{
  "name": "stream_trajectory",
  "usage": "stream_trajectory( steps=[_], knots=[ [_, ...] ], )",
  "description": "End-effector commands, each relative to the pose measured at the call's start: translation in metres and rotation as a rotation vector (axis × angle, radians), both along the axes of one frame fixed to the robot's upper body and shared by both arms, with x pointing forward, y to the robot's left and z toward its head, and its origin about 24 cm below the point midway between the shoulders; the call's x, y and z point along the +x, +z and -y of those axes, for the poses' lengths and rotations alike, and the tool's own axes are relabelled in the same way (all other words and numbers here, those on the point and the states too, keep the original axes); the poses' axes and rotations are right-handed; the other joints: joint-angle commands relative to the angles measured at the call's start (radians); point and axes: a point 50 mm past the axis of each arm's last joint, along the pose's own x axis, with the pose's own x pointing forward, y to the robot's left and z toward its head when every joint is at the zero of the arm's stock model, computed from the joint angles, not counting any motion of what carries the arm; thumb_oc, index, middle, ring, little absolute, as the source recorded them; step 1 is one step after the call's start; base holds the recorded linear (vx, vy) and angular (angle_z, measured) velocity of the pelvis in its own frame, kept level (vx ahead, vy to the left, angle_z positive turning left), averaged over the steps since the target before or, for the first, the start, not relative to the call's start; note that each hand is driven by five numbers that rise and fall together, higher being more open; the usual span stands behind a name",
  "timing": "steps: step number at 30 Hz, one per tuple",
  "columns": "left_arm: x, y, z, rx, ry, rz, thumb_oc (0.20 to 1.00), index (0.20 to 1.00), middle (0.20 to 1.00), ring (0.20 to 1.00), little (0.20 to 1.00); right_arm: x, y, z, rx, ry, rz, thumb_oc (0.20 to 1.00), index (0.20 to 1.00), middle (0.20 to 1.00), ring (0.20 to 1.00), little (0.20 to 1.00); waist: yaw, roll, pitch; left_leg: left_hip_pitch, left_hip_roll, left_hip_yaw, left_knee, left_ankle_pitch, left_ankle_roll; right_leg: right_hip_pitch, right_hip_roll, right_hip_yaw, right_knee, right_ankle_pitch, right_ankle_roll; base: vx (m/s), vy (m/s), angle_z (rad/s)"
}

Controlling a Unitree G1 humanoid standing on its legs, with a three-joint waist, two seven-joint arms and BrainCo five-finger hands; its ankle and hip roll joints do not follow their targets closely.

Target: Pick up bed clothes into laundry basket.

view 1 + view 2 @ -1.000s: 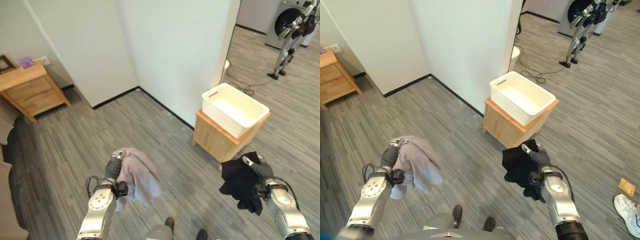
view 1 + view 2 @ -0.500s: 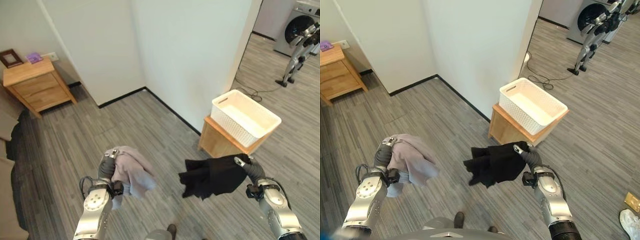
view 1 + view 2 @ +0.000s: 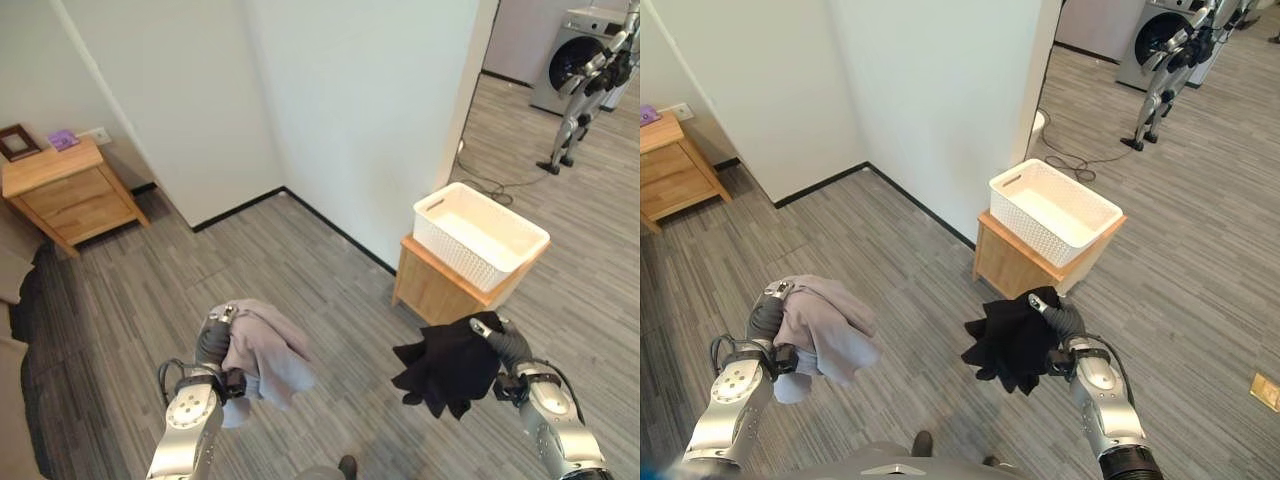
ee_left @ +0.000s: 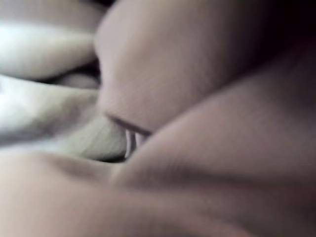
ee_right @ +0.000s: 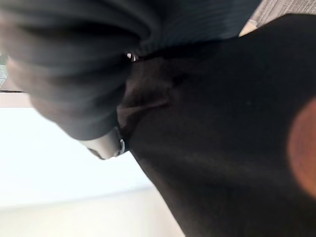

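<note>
My left hand (image 3: pixel 212 342) is shut on a grey-pink garment (image 3: pixel 265 350) that drapes over it above the floor at the lower left; the same cloth (image 4: pixel 197 123) covers the left wrist view. At the lower right my right hand (image 3: pixel 505 345) is shut on a black garment (image 3: pixel 448 368), which hangs in a bunch to its left; this cloth (image 5: pixel 222 138) fills most of the right wrist view. The white laundry basket (image 3: pixel 480 234) stands empty on a low wooden stand (image 3: pixel 440 285), just beyond the black garment.
A white wall corner (image 3: pixel 350 120) juts out left of the basket. A wooden nightstand (image 3: pixel 65 190) stands at the far left by a beige curtain. Another robot (image 3: pixel 590 80) and a washing machine (image 3: pixel 575 45) are at the far right.
The black garment, flung out to the left half a second ago, has swung back and hangs bunched under my right hand. The camera has shifted a little; the basket sits closer.
</note>
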Motion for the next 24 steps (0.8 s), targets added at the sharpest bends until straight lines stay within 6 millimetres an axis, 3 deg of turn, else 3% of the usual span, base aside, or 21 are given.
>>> stream_trajectory(
  steps=[1,10,14,15,16,18,20,22,24],
  knots=[
    [0.016,0.030,-0.021,0.082,0.051,0.129,0.200,0.200,0.200,0.200,0.200,-0.001,0.033,0.054,-0.049,-0.213,0.157,0.200,0.200,0.200,0.200,0.200,-0.086,-0.051,0.047,-0.085,0.039,-0.105,0.121,-0.001,-0.051,0.139,-0.021,0.076,-0.132,0.092,0.022,0.07,0.061,0.16],
    [0.015,0.026,-0.019,0.078,0.044,0.113,0.200,0.200,0.200,0.200,0.200,0.011,0.032,0.029,0.013,-0.116,0.164,0.200,0.200,0.200,0.200,0.200,-0.070,-0.060,0.007,-0.025,0.029,-0.091,0.071,-0.021,-0.014,0.145,-0.032,0.114,-0.157,0.102,0.038,0.09,0.080,-0.21],
    [0.009,0.022,-0.022,0.072,0.061,0.096,0.200,0.200,0.200,0.200,0.200,0.020,0.039,0.018,0.012,-0.081,0.203,0.200,0.200,0.200,0.200,0.200,-0.049,-0.058,0.000,-0.007,0.018,-0.064,0.062,-0.043,0.007,0.124,-0.057,0.126,-0.116,0.109,0.067,0.07,0.115,-0.25],
    [0.007,0.020,-0.026,0.079,0.076,0.086,0.200,0.200,0.200,0.200,0.200,0.023,0.043,0.017,0.003,-0.074,0.222,0.200,0.200,0.200,0.200,0.200,-0.048,-0.049,0.012,0.011,0.013,-0.062,0.062,-0.060,0.024,0.079,-0.074,0.142,0.002,0.121,0.091,0.04,0.095,-0.17],
    [0.007,0.020,-0.026,0.078,0.076,0.087,0.200,0.200,0.200,0.200,0.200,0.023,0.043,0.017,0.003,-0.073,0.223,0.200,0.200,0.200,0.200,0.200,-0.046,-0.050,0.011,0.009,0.012,-0.060,0.063,-0.060,0.024,0.073,-0.075,0.145,0.010,0.118,0.091,0.04,0.144,-0.20],
    [0.006,0.019,-0.028,0.077,0.084,0.082,0.200,0.200,0.200,0.200,0.200,0.025,0.047,0.015,-0.003,-0.072,0.239,0.200,0.200,0.200,0.200,0.200,-0.060,-0.041,0.039,0.013,0.002,-0.068,0.077,-0.068,0.045,0.001,-0.088,0.182,0.170,0.179,0.109,-0.02,0.120,-0.15],
    [0.008,0.020,-0.030,0.085,0.088,0.078,0.200,0.200,0.200,0.200,0.200,0.026,0.048,0.012,-0.004,-0.068,0.250,0.200,0.200,0.200,0.200,0.200,-0.076,-0.029,0.070,0.031,0.004,-0.073,0.087,-0.078,0.064,-0.066,-0.092,0.200,0.309,0.218,0.094,0.01,0.122,0.13],
    [0.009,0.023,-0.030,0.098,0.078,0.079,0.200,0.200,0.200,0.200,0.200,0.023,0.045,0.011,-0.001,-0.076,0.240,0.200,0.200,0.200,0.200,0.200,-0.090,-0.020,0.080,0.042,0.007,-0.084,0.092,-0.092,0.068,-0.109,-0.087,0.202,0.358,0.210,0.085,0.13,0.035,0.15],
    [0.013,0.026,-0.030,0.108,0.074,0.089,0.200,0.200,0.200,0.200,0.200,0.018,0.041,0.014,-0.001,-0.087,0.220,0.200,0.200,0.200,0.200,0.200,-0.106,-0.020,0.081,0.067,0.008,-0.102,0.082,-0.107,0.060,-0.148,-0.081,0.201,0.301,0.195,0.076,0.25,-0.078,0.07]
  ],
)
